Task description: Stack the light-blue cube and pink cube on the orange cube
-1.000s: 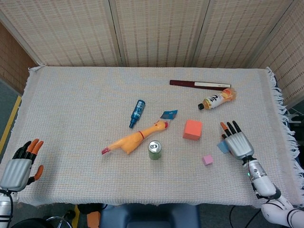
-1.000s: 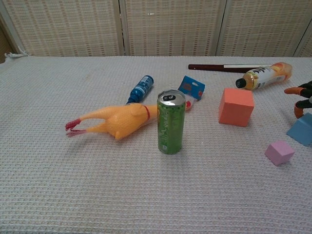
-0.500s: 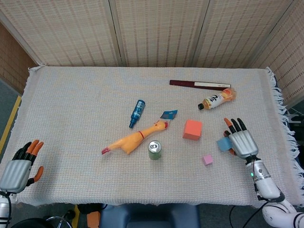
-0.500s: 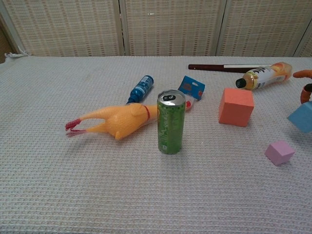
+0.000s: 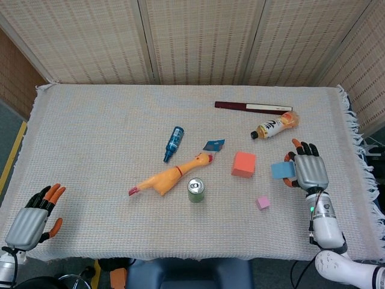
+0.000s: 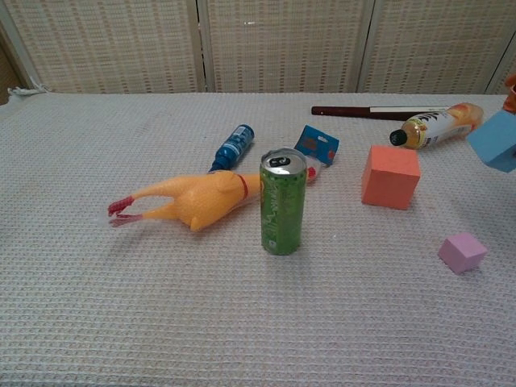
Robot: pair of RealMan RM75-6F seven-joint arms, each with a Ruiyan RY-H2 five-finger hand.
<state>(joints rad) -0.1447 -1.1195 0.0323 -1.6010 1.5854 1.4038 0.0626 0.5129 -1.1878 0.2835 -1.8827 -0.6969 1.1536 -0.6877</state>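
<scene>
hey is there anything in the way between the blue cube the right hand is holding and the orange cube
Nothing visible. The right hand holds the light-blue cube off the cloth, to the right of the orange cube, with only bare cloth between them. The pink cube sits nearer the front edge, off that line.

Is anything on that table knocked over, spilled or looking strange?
Nothing is spilled or broken. The black-capped bottle and the small blue bottle lie on their sides, as does the rubber chicken; the green can stands upright. The light-blue cube is off the table, held tilted by the right hand.

3 cubes (image 5: 243, 164), 2 bottles (image 5: 174, 143)
</scene>
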